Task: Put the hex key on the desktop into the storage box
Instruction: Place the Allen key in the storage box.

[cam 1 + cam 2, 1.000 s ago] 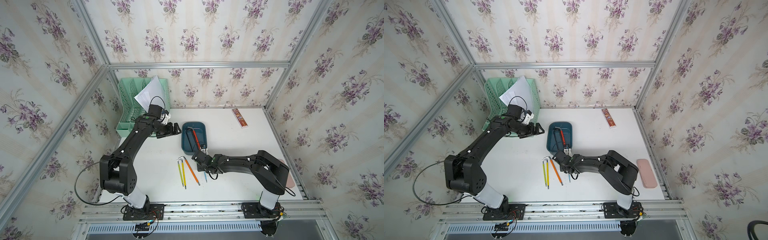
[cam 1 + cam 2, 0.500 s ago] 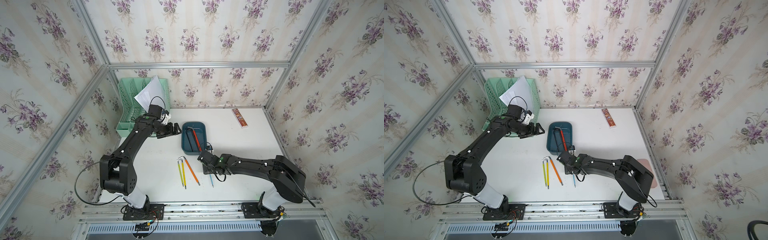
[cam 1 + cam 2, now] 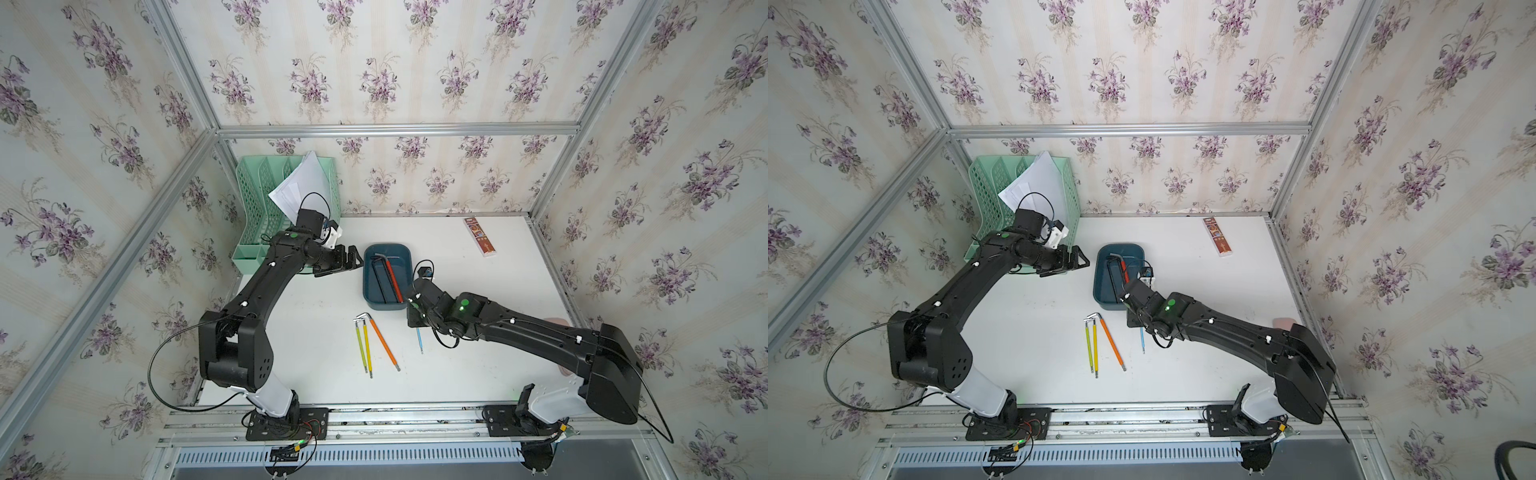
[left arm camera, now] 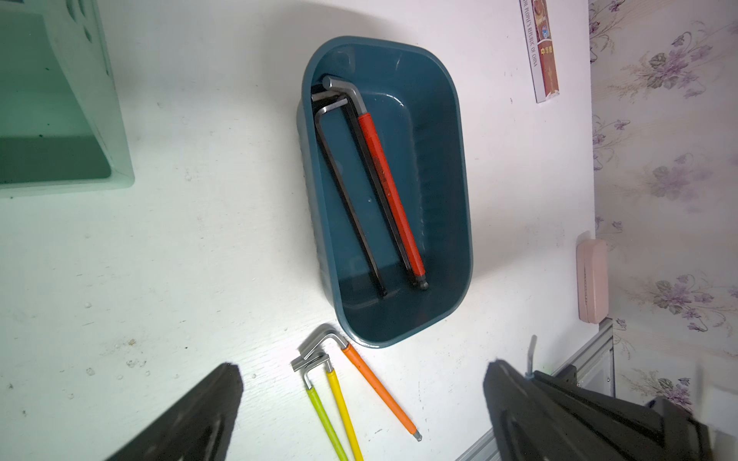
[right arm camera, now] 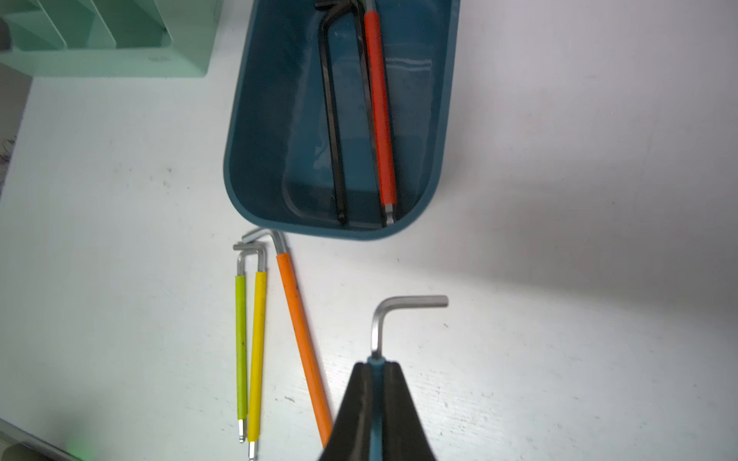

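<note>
Inside a booth papered with purple flowers and framed in aluminium rails, on the plain white desktop point(image 3: 316, 332). Near the middle, toward the back wall: the storage box point(image 3: 402, 262), shallow, dark teal-blue, rounded at the corners. Lying lengthwise in it, side by side: a red-sleeved hex key point(image 4: 389, 199) and two black hex keys point(image 4: 349, 199), short arms all at the same end. Just in front of the box on the bare desktop, bends toward it: an orange-sleeved hex key point(image 3: 384, 344), a yellow-sleeved hex key point(image 3: 367, 349) and a green-sleeved hex key point(image 3: 361, 347), the last two parallel and close together.

Pinched between the closed fingers of the right gripper point(image 5: 377, 367), just off the box's near right corner: a blue-sleeved hex key point(image 5: 375, 331), slim, with its bare silver L-bend sticking out past the fingertips. It is lifted off the desktop.

Beside the box's left wall, apart from it: the left gripper point(image 3: 347, 264), jaws spread wide, holding nothing.

In the back left corner: a mint-green perforated file rack point(image 3: 251, 208) holding white paper sheets point(image 3: 303, 183). Near the back right: a narrow printed card point(image 3: 479, 236). At the right edge: a slim pink case point(image 4: 593, 279).
</note>
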Robot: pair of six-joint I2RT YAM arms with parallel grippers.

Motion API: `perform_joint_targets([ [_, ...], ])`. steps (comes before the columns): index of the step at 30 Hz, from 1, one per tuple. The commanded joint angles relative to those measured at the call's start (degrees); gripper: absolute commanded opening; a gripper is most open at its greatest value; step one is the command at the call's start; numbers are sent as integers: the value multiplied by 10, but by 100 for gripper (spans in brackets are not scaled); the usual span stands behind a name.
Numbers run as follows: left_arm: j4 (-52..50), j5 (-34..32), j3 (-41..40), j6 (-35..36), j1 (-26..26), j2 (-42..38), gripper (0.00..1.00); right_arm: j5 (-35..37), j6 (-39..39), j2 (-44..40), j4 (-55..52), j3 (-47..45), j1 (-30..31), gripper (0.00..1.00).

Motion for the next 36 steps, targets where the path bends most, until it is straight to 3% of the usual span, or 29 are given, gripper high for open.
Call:
perform_joint_targets([
  [1, -2, 4, 1, 0, 0, -5, 99, -5, -43, 21, 0, 44, -19, 7],
  [13, -2, -8, -3, 3, 0, -10, 99, -113, -134, 172, 56, 213, -109, 5],
  [25, -4, -7, 1, 3, 0, -4, 99, -158, -150, 366, 42, 377, -138, 3],
  [28, -4, -6, 1, 2, 1, -3, 99, -161, -148, 388, 44, 381, -138, 6],
  [36, -3, -3, 0, 1, 0, -1, 99, -164, -157, 402, 40, 381, -139, 29],
])
